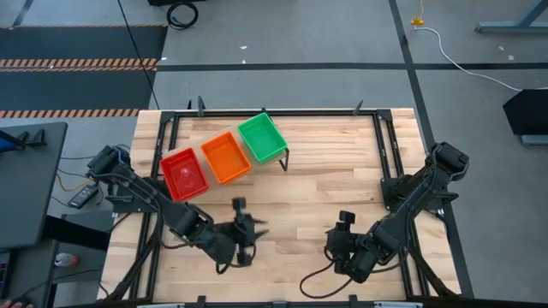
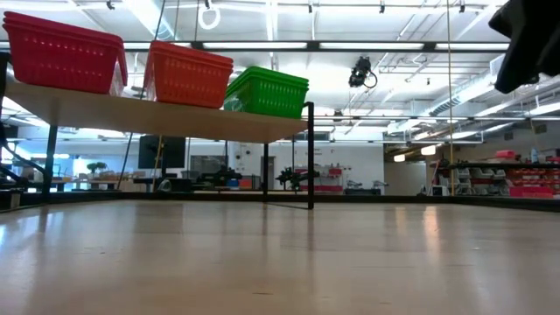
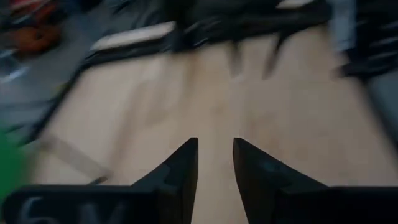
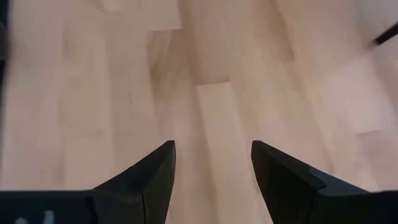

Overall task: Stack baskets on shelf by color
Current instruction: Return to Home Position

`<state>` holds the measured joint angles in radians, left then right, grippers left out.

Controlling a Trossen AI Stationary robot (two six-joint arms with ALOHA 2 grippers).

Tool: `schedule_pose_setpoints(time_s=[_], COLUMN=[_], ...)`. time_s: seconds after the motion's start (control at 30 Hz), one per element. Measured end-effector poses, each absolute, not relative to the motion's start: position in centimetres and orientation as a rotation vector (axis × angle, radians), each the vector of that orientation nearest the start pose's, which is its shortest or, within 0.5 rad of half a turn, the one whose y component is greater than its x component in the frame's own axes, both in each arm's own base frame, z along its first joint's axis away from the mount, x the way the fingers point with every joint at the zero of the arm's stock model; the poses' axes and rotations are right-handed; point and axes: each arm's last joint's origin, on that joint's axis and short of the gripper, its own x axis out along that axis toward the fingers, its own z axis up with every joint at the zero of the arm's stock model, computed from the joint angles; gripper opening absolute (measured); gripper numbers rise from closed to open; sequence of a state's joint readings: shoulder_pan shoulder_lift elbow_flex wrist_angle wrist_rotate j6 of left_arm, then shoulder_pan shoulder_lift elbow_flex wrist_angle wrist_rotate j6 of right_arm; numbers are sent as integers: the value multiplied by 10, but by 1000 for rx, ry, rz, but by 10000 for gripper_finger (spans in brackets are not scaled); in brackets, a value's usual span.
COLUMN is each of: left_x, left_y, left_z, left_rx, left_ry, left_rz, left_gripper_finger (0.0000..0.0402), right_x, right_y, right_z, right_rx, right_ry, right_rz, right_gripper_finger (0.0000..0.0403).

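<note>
The shelf holds red baskets, orange baskets (middle) and green baskets. Over the bench, left gripper fingers seem narrowly parted, right gripper fingers released; both empty.

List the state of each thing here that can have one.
Red baskets: stacked, at one end of the shelf.
Orange baskets: stacked, mid-shelf, between red and green.
Green baskets: stacked, at the other end.
Shelf: upright, carrying all three stacks.
Left gripper: open a little, empty, over the table.
Right gripper: open wider, empty, over the table.
</note>
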<state>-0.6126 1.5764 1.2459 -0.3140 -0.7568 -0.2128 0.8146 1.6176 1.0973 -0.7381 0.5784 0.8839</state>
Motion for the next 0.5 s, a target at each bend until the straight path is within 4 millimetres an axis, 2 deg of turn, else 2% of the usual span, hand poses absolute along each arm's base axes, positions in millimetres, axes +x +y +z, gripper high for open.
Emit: schedule_pose_setpoints(time_s=[0.13,0.27,0.37,0.5], left_x=[293,288,283,264], left_y=[-192,-190,-183,-168], left_z=[269,254,262,291], left_rx=[134,129,120,126], left_ry=[342,301,290,275], left_rz=[15,-8,17,18], left_gripper_finger=[97,82,70,50], right_x=[221,221,220,209], right_y=[213,211,208,198], right_z=[211,211,218,237], right_rx=[39,4,0,27], right_ry=[932,899,854,830], right_rz=[-188,-221,-242,-249], right_gripper_finger=[217,213,207,197])
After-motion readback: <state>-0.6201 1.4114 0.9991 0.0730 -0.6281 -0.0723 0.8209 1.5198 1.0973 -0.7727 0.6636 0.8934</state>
